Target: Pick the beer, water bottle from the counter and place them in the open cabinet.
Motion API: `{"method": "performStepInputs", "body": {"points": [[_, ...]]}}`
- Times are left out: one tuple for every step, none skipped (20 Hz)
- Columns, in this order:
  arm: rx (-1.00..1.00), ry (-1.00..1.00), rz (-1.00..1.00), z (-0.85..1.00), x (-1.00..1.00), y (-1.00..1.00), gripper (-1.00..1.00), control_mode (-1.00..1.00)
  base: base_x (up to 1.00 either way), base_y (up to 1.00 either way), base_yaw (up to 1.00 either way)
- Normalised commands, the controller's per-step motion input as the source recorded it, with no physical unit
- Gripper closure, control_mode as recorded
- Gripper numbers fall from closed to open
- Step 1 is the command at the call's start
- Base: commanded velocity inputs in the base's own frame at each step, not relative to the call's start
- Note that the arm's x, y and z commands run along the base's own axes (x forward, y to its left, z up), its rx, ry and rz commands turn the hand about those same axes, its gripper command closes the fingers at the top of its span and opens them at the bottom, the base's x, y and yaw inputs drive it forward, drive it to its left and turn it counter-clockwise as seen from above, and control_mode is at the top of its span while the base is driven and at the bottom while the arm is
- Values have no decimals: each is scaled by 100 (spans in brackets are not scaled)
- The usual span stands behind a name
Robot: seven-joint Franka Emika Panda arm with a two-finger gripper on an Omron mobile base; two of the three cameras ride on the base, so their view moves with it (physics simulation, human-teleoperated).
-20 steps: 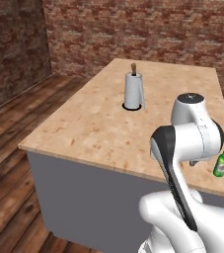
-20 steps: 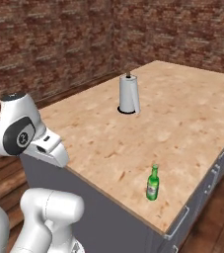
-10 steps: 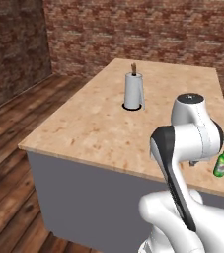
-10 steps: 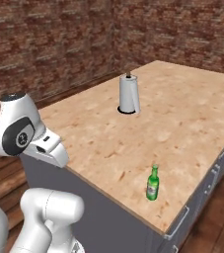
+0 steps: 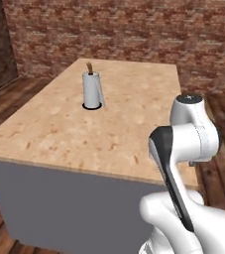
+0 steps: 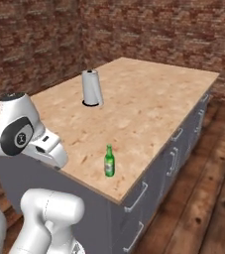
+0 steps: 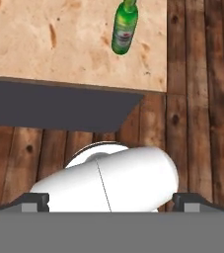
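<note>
One beer (image 6: 109,161) stands upright on the counter (image 6: 148,106), close to its near edge and corner above the drawers, bare top all round it. Paper-towel roll (image 6: 91,88) stands well apart, farther in. Gripper (image 7: 111,200) hangs released, fingertips wide, off the counter edge over the floor.

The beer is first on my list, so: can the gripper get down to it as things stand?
Probably yes. The beer stands upright and alone near the counter edge, well apart from the paper-towel roll. The gripper is open and empty, with nothing between them.
</note>
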Motion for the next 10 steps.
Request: {"method": "performStepInputs", "body": {"points": [[0,0,0,0,0,0,-100,100,-20,-69,-24],[0,0,0,0,0,0,-100,100,-13,-69,-21],[0,0,0,0,0,0,-100,100,-2,-71,-18],[0,0,0,0,0,0,-100,100,0,-72,-16],[0,0,0,0,0,0,-100,100,0,-71,-13],[0,0,0,0,0,0,-100,100,0,-62,-9],[0,0,0,0,0,0,-100,100,0,-46,-2],[0,0,0,0,0,0,-100,100,0,-40,0],[0,0,0,0,0,0,-100,100,0,-34,0],[0,0,0,0,0,0,-100,-100,0,0,0]]}}
